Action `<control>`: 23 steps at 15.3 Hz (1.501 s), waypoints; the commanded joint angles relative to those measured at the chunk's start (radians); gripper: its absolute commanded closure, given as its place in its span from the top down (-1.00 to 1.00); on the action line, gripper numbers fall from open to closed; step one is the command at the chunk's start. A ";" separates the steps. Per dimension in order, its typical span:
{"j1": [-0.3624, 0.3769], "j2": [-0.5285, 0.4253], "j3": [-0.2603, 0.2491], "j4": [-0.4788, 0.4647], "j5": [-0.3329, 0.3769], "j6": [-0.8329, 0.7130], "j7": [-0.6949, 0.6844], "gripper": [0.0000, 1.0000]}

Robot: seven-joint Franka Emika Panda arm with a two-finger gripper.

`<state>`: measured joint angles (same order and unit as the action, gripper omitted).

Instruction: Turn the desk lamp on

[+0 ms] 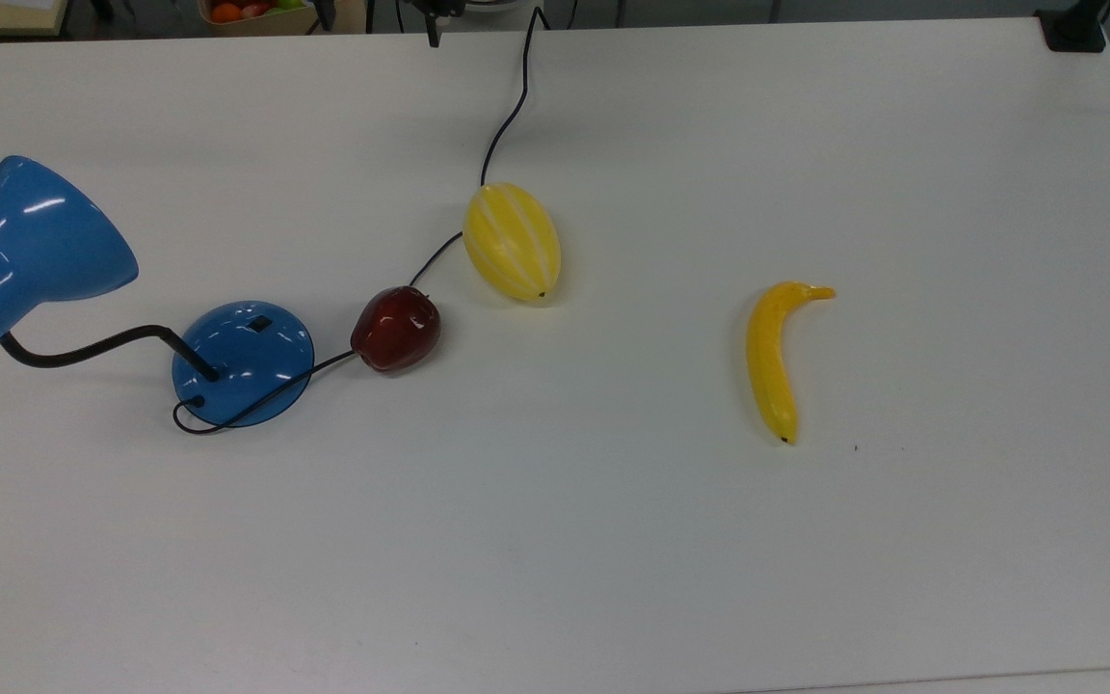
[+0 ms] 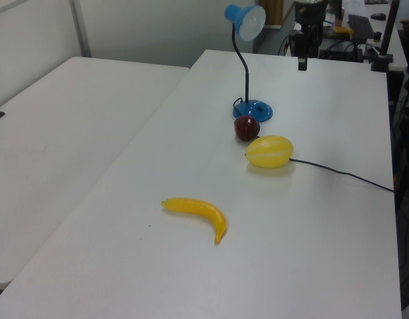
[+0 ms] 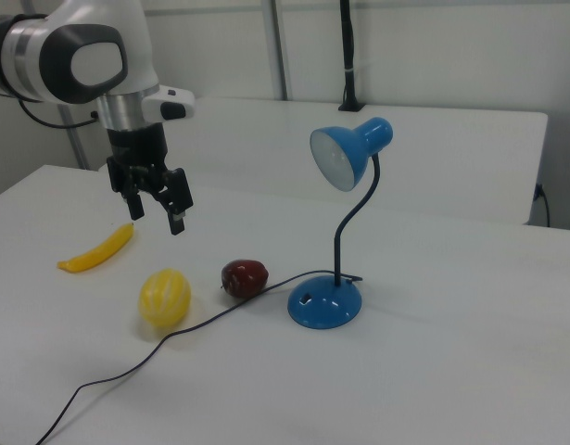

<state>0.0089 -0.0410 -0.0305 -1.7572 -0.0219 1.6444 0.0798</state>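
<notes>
The gripper (image 3: 157,211) hangs with fingers spread, grasping nothing, above the table (image 3: 451,371) at the right view's left; the desk lamp (image 3: 333,278) stands right of the apple (image 3: 244,276).

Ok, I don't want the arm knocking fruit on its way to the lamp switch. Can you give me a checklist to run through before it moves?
1. Small black switch on the glossy blue desk lamp's round base uncovered: ok.
2. Lamp upright, shade unlit: ok.
3. Gripper empty, fingers open, raised above the white table: ok.
4. Dark red apple sits close beside the base: not ok.
5. Thin black cord runs past the striped yellow melon: not ok.
6. Yellow banana far from lamp: ok.
</notes>
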 commanded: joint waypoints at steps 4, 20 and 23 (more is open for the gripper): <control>-0.020 0.004 -0.002 0.024 0.023 -0.031 -0.025 1.00; -0.046 0.023 -0.002 0.012 0.072 0.064 -0.068 -1.00; -0.073 0.050 -0.003 -0.015 0.071 0.196 -0.068 -1.00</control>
<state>-0.0347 -0.0216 -0.0307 -1.7521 0.0295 1.7304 0.0436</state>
